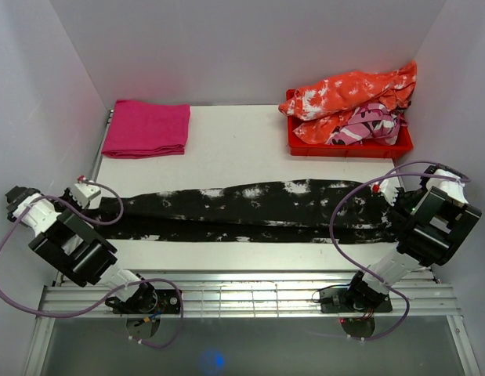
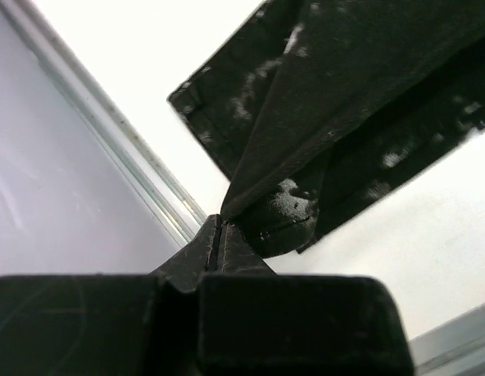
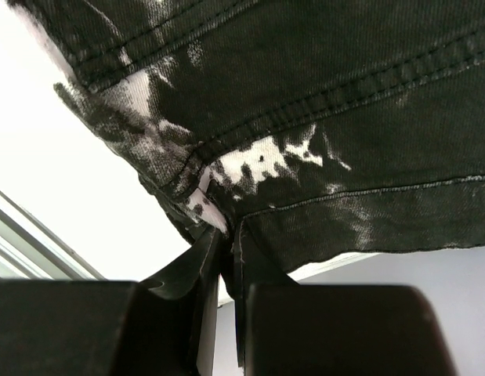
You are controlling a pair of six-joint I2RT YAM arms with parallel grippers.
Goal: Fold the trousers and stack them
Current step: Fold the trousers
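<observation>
The left hand (image 2: 219, 229) is closed on the trousers (image 1: 250, 210) at their left end; a fold of the black cloth is pinched between the fingertips and drawn up taut; a hemmed edge is seen lying flat on the desk (image 1: 234, 149) just beyond, near the desk's metal side rail (image 2: 140, 168). The right hand (image 3: 229, 239) is likewise closed on the trousers, at their right end; a seamed edge splotched with white is gripped between the fingers, and the cloth is spread out above them in the wrist view. Between the two hands the trousers are stretched lengthways over the near part of the desk, almost from side to side; two dark bands are seen side by side, touching. Well apart, at the far left, a folded magenta cloth (image 1: 146, 128) is laid on the desk; at the far right a red tray (image 1: 348, 146) is set, in which an orange-and-white garment (image 1: 352, 90) is heaped over a pink patterned one (image 1: 369, 125).
</observation>
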